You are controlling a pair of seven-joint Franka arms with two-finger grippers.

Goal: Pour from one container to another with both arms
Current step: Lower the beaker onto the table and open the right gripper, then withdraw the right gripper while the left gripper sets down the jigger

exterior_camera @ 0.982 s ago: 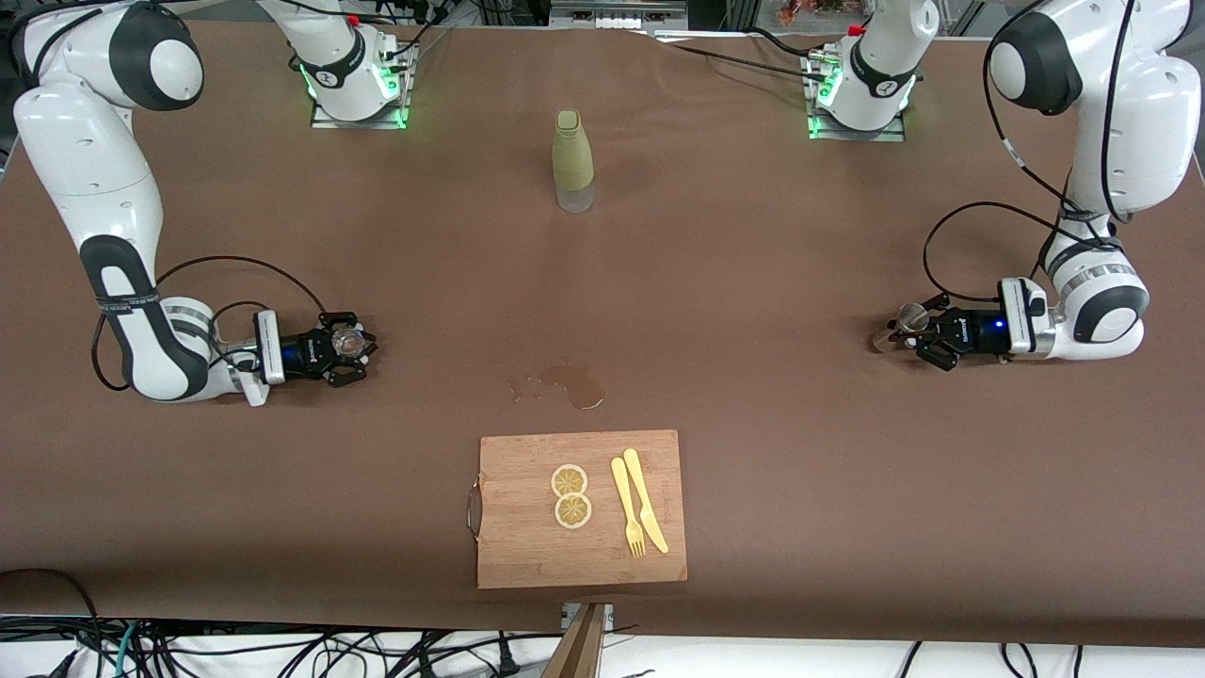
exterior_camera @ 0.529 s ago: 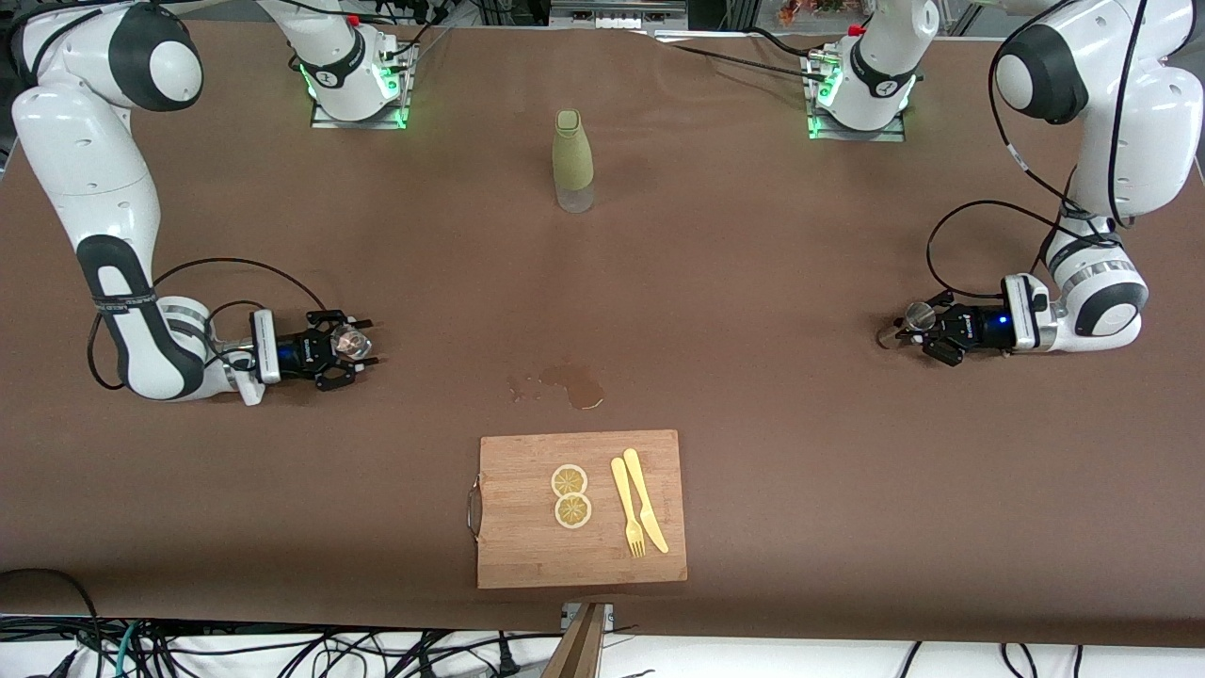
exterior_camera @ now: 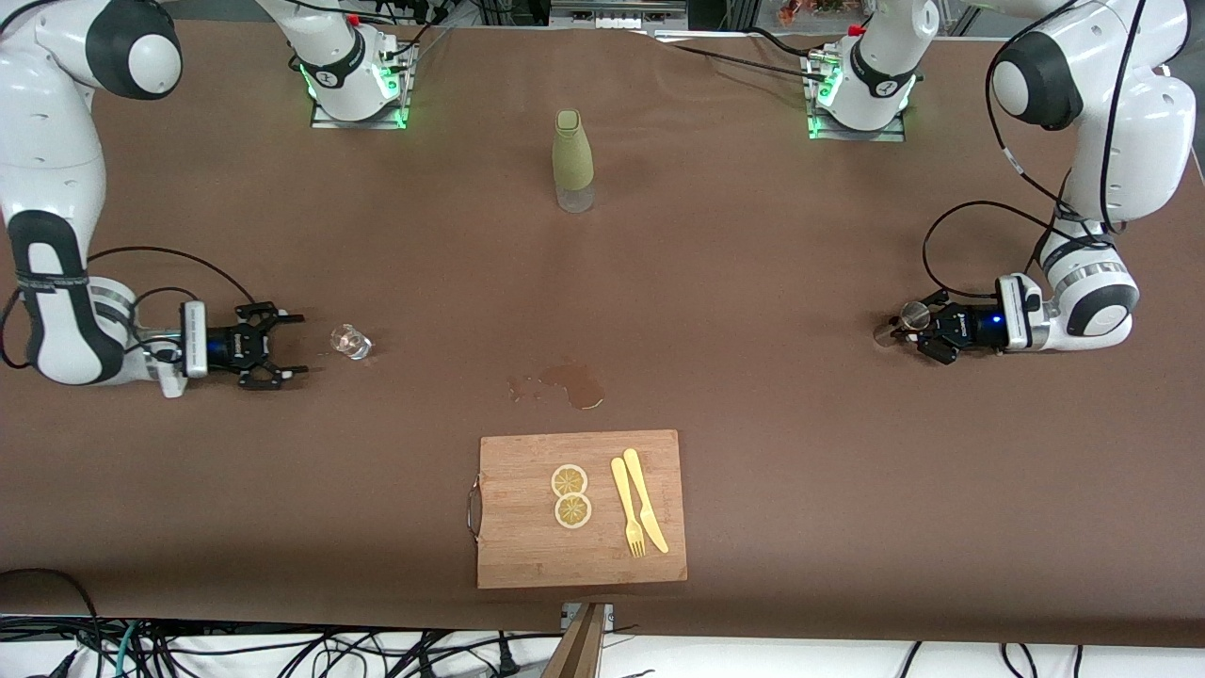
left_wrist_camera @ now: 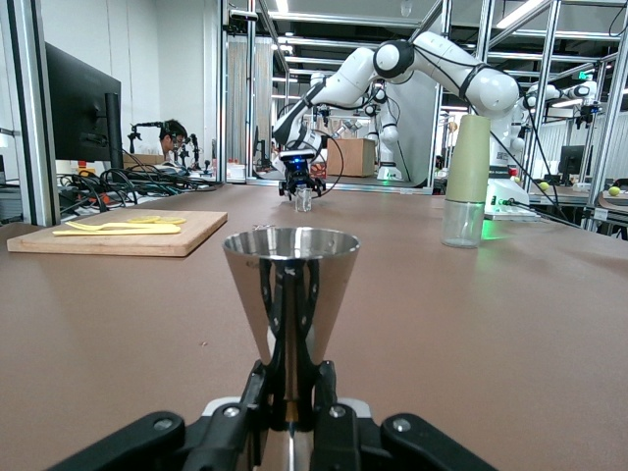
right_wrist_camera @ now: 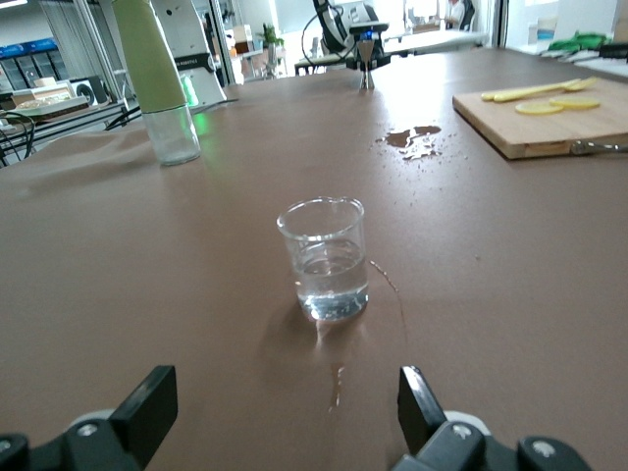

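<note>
Right wrist view: glass [right_wrist_camera: 325,258] part-filled, clear.

Sitting on the desk [exterior_camera: 753,282] are one bottle [exterior_camera: 572,160], one glass cup [exterior_camera: 351,342], one metal jigger [exterior_camera: 911,316], and one cutting board [exterior_camera: 581,508] carrying two lemon slices [exterior_camera: 570,495], one fork [exterior_camera: 627,507] and one knife [exterior_camera: 646,500]. Two arms [exterior_camera: 56,245] are reaching over it.

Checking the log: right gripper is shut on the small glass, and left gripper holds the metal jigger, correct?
Not quite. The right gripper is open and clear of the small glass, which stands alone on the table, as the right wrist view shows. The left gripper does hold the metal jigger.
</note>
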